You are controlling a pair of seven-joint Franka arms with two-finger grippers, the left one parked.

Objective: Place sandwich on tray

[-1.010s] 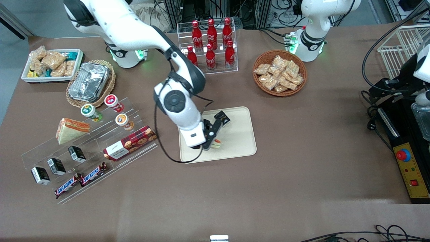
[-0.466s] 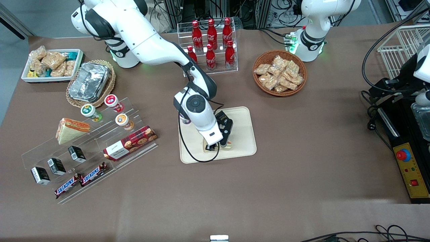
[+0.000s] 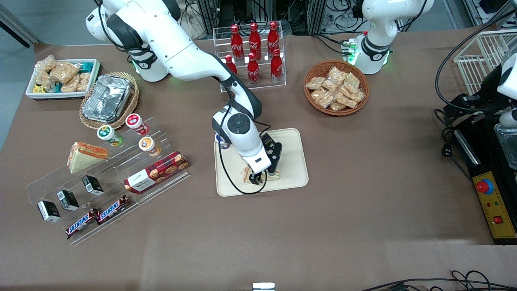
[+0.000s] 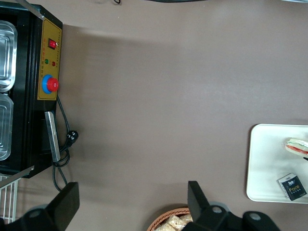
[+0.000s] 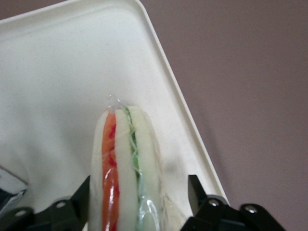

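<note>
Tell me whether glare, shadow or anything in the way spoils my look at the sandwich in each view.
Front view: even light, no glare, but the gripper and wrist cover most of the sandwich on the tray. Right wrist view: the sandwich is clear between the open fingers, its wrap barely shiny, casting a soft shadow. Left wrist view: only an edge shows.

Brown table (image 3: 323,226), grey floor (image 3: 24,20), cables
</note>
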